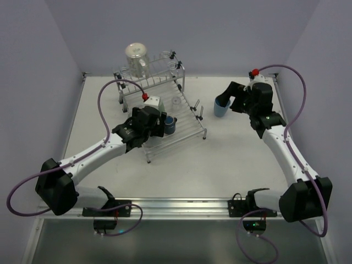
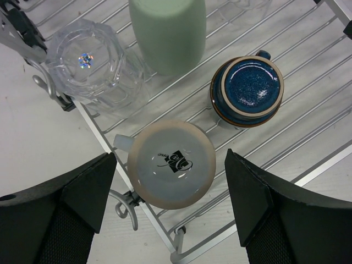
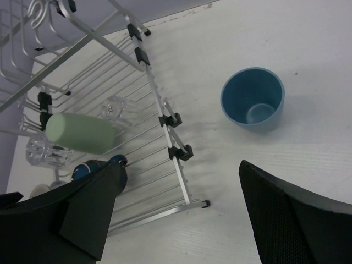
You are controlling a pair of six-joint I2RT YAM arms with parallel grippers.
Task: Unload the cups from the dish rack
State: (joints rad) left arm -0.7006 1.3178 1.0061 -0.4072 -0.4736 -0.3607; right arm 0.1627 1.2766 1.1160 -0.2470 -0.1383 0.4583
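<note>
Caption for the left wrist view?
Open left gripper above inverted pale grey mug on dish rack, beside dark blue mug.

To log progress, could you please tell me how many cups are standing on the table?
1: the light blue tumbler, upright, right of the silver wire dish rack; others may be hidden.

Silver metal wire rack [image 2: 308,118]; glossy glazed dark blue mug [image 2: 248,91]

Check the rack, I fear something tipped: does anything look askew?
The pale green tumbler stands upside down on the dish rack rods, like the pale grey mug and dark blue mug beside it. Nothing looks spilled or broken.
</note>
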